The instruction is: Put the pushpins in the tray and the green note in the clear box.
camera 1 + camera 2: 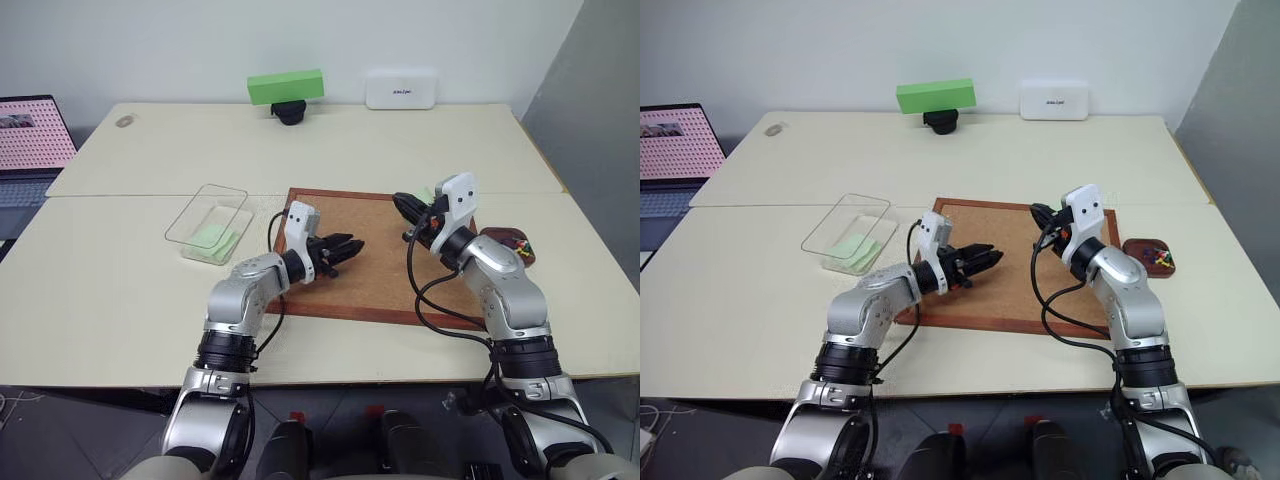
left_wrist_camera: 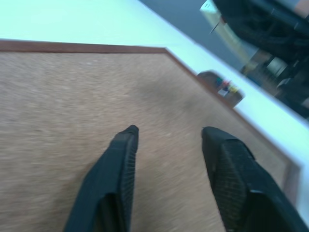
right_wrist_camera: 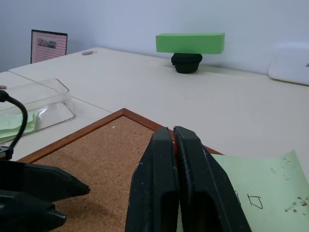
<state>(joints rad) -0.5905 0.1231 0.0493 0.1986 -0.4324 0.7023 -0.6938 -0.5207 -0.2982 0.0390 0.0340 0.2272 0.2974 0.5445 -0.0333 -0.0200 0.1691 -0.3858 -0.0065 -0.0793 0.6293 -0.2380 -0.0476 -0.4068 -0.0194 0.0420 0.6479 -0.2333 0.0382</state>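
Pushpins point(image 1: 1157, 259) blur together inside tray point(image 1: 1137, 246).

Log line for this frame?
left gripper: open, empty, over corkboard | right gripper: shut, by green note | tray: pushpins inside | clear box: green paper inside

a wood-framed corkboard point(image 1: 375, 255) lies flat on the cream table point(image 1: 120, 300). beyond the corkboard, at the table's far edge, a bright green block point(image 1: 286, 86) sits on a black stand point(image 1: 290, 113) — a white box point(image 1: 401, 88) just beside it. a laptop point(image 1: 30, 140) stands well left of the corkboard.
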